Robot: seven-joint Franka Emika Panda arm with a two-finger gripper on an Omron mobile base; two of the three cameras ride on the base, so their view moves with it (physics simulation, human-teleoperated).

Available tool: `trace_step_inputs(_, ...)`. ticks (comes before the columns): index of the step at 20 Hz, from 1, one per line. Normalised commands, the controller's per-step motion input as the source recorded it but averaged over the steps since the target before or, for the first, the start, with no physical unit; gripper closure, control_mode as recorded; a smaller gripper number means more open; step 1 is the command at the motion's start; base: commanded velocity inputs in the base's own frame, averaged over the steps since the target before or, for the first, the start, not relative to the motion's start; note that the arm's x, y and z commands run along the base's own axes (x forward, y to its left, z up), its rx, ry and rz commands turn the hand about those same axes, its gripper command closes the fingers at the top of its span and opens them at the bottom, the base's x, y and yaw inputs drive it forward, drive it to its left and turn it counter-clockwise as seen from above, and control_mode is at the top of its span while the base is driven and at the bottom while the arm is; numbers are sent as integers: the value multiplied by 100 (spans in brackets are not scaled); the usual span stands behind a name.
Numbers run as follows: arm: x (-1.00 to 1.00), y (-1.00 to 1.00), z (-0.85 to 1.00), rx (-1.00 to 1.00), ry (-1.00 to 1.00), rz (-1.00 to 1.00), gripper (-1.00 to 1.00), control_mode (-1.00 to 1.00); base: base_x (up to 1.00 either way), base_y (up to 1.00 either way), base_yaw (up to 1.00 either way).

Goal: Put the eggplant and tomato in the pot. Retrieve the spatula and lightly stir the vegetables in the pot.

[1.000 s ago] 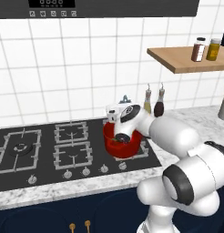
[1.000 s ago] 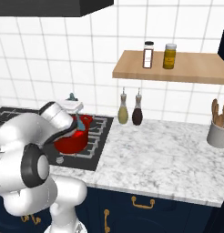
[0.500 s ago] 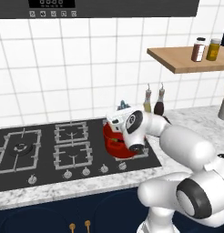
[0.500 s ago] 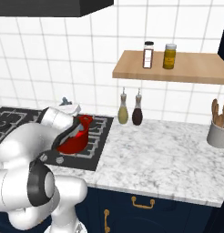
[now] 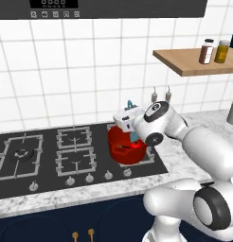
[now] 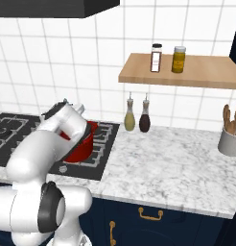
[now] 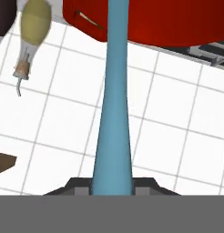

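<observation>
- Left base view: the round bright red pot [image 5: 126, 146] stands on the right burner of the black gas hob [image 5: 42, 156]. The white arm bends low over it, and its two-finger gripper [image 5: 131, 124] is at the pot's far rim. A small piece of the light-blue spatula [image 5: 131, 104] rises above the hand, which I judge to be a stirring position. Whether the vegetables are inside I cannot tell, since the hand covers part of the opening.
- Right base view: the arm hides most of the pot [image 6: 80, 147]. Two oil bottles [image 6: 137, 116] stand by the wall just to the right of the hob, near the working hand, so a wide sweep could hit them. The wooden shelf with two jars [image 6: 164, 59] and the grey utensil holder [image 6: 230, 142] are well apart.
- Hand view: the claw [image 7: 112, 186] is pressed on the spatula [image 7: 114, 104], pinching its wider end, and the slim part runs toward the red pot wall [image 7: 177, 22]. The view is rolled, and one yellowish bottle [image 7: 33, 27] shows at the side.
</observation>
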Motion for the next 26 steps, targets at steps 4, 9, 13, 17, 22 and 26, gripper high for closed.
trace_step_inputs(4, 1, 28, 31, 1, 5, 1, 100, -100, 0, 0, 0)
trace_step_inputs(9, 0, 32, -8, 6, 2, 7, 100, -100, 0, 0, 0)
trace_step_inputs(13, 0, 1, -13, 6, 11, 44, 100, -100, 0, 0, 0)
trace_step_inputs(17, 2, 0, -52, 1, 16, 52, 100, -100, 0, 0, 0)
trace_step_inputs(22, 13, 0, -15, 2, 12, 32, 100, -100, 0, 0, 0)
trace_step_inputs(26, 40, 0, -38, 0, 2, 28, 100, -100, 0, 0, 0)
